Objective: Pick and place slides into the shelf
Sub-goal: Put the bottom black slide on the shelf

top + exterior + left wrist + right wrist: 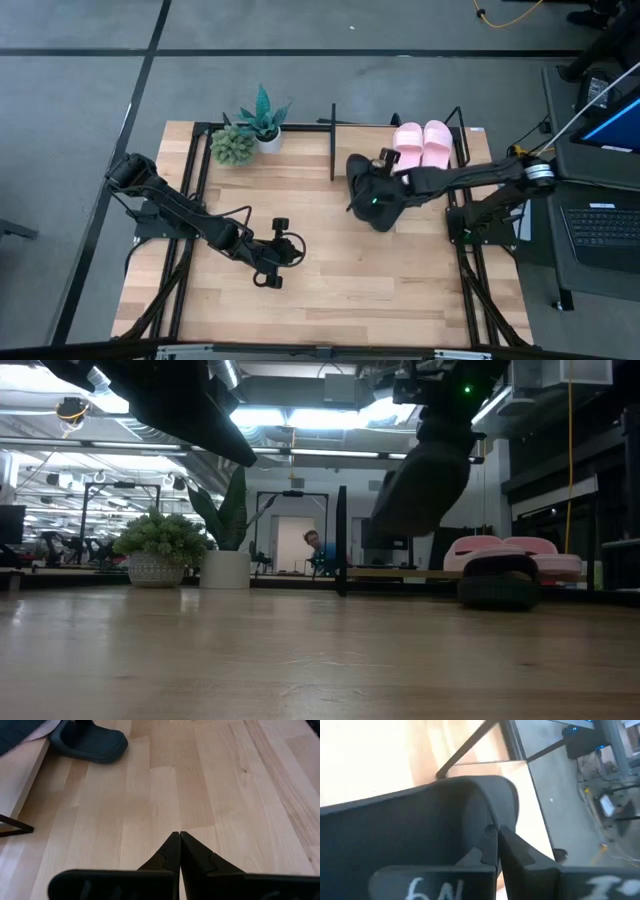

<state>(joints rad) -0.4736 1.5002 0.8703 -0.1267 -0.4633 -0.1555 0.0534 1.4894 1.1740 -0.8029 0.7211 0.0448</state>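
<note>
Two pale pink slides (422, 145) (510, 550) sit side by side on the shelf (332, 150) at the table's far right. My right gripper (375, 198) (495, 832) is shut on one black slide (358, 172) (425, 480), held above the table just left of the pink pair. The other black slide (386, 218) (498, 588) (90, 742) rests sole down on the table in front of the shelf. My left gripper (275, 252) (180, 837) is shut and empty, over the table's middle. My right gripper pinches the black slide between its two fingers at a curved edge (502, 800). Which part of the slide that edge belongs to does not show. The slide is lifted clear of the table and hangs tilted below the gripper (425, 480).
Two potted plants (250, 135) (190, 550) stand at the far edge, left of the shelf. The shelf's upright black rod (341, 540) stands between plants and slides. Bare wood spreads across the table's middle and near side (340, 290). A person shows far behind in the room (315, 545).
</note>
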